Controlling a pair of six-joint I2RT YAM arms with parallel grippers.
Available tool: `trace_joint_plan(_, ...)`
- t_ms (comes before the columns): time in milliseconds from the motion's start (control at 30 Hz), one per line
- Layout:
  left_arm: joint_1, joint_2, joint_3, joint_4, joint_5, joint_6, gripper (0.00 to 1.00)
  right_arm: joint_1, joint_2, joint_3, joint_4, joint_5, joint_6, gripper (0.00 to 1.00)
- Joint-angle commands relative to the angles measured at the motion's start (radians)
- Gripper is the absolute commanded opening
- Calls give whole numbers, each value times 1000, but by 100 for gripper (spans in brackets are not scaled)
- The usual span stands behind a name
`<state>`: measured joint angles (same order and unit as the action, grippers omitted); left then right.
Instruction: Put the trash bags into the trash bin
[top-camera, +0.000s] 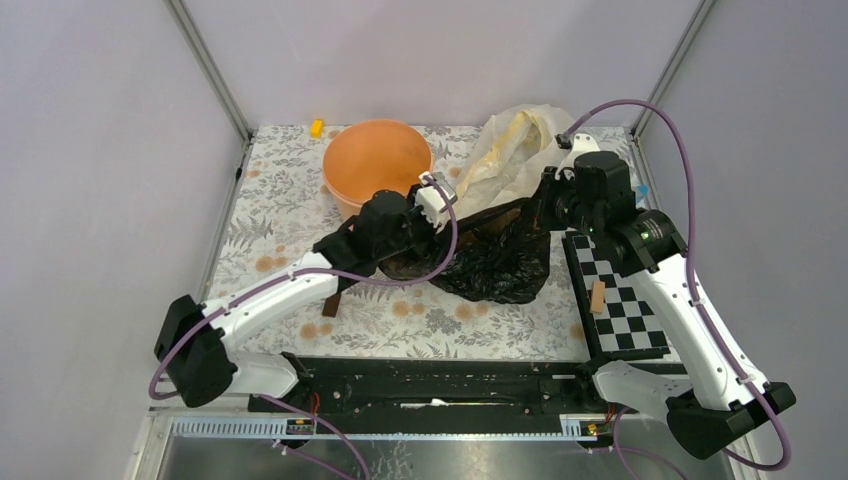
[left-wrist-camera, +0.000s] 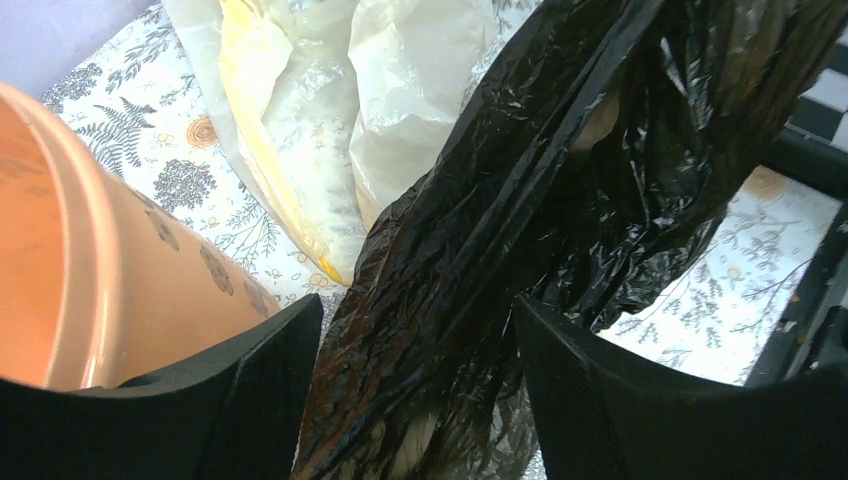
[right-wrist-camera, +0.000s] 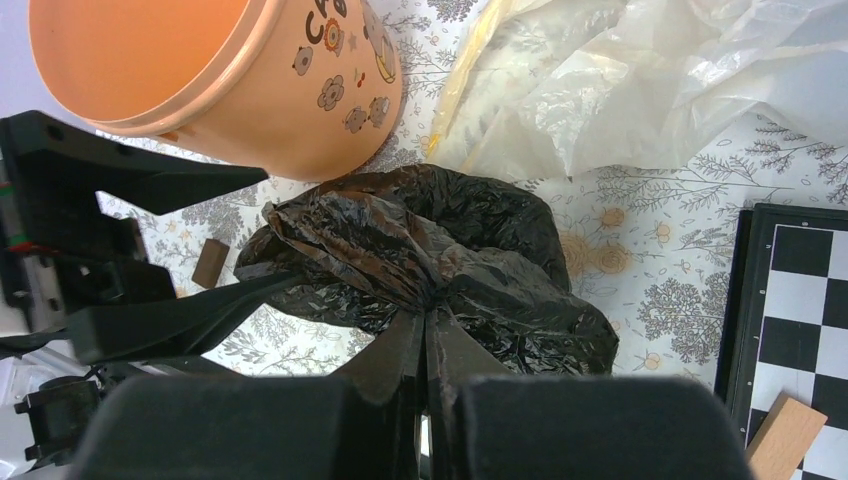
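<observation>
black bag (right-wrist-camera: 430, 260) pinched in right pincer (right-wrist-camera: 425, 320), plain only from wrist

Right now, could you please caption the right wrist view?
Right gripper shut on the black trash bag beside the peach trash bin; left gripper open around it.

The trash bin (top-camera: 380, 155) is a round peach-orange bucket, slightly tapered, standing upright and open-mouthed on the bench (top-camera: 300, 205), with small flower prints and dark lettering on its outer wall. The trash bag (top-camera: 495, 262) is thin, glossy, crinkled black plastic, brownish where stretched. It hangs outside the bin, just beside the bin's near-right wall. It is stretched out, with a gathered fold pinched in the closed right end effector (right-wrist-camera: 425, 320).
</observation>
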<state>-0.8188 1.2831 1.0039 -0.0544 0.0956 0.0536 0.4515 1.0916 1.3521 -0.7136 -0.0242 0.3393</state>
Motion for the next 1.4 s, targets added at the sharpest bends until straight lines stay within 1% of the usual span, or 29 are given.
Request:
trace_joint_plan(0,-2,40,69,22,18,82,72,3,1,13,6,-29,-18,1)
trace_joint_plan(133,-2,70,66,30,-7,85,69,2,1,12,6,-31,-19,1)
trace_joint_plan(167,-2,78,66,29,-5,85,68,3,1,12,6,-31,-20,1)
trace_joint_plan(200,-1,88,68,32,-9,84,63,3,1,13,6,-31,-20,1)
trace_joint_plan(267,-2,103,71,40,-29,77,47,3,-2,14,5,-30,-24,1)
trace_joint_plan(333,-2,113,82,40,-57,60,25,3,-5,16,4,-26,-28,2)
trace_joint_plan(367,-2,115,96,34,-74,52,10,2,-7,16,3,-22,-30,2)
trace_joint_plan(400,-2,114,115,15,-84,45,0,2,-8,15,4,-17,-31,4)
trace_joint_plan(467,-1,102,171,-61,-89,12,0,3,-9,12,10,-15,-34,15)
trace_joint_plan(533,-1,78,246,-152,-81,-36,0,3,-7,10,15,-19,-33,22)
trace_joint_plan(567,-1,56,279,-186,-78,-64,0,3,-7,9,20,-25,-33,31)
trace_joint_plan(667,0,12,335,-254,-74,-154,0,3,-6,4,36,-40,-40,70)
trace_joint_plan(700,1,3,349,-276,-73,-183,0,3,-7,0,43,-45,-45,80)
trace_joint_plan(733,4,-2,362,-304,-70,-215,0,2,-8,-7,51,-43,-52,86)
trace_joint_plan(800,21,0,397,-354,-27,-297,0,3,-10,-24,55,9,-61,93)
trace_joint_plan(867,41,5,410,-378,31,-371,0,3,-11,-45,56,67,-69,96)
trace_joint_plan(933,58,5,409,-372,81,-437,0,3,-18,-83,73,81,-69,98)
trace_joint_plan(1033,86,11,400,-350,135,-521,0,3,-63,-176,169,35,-48,100)
trace_joint_plan(1133,123,23,382,-319,170,-577,0,3,-148,-301,307,-61,-20,100)
trace_joint_plan(1200,141,34,363,-293,180,-603,0,3,-212,-376,369,-106,-9,100)
trace_joint_plan(1300,163,38,323,-225,216,-642,0,2,-298,-429,408,-111,-12,100)
trace_joint_plan(1367,171,39,297,-176,239,-668,0,2,-313,-435,396,-105,-29,100)
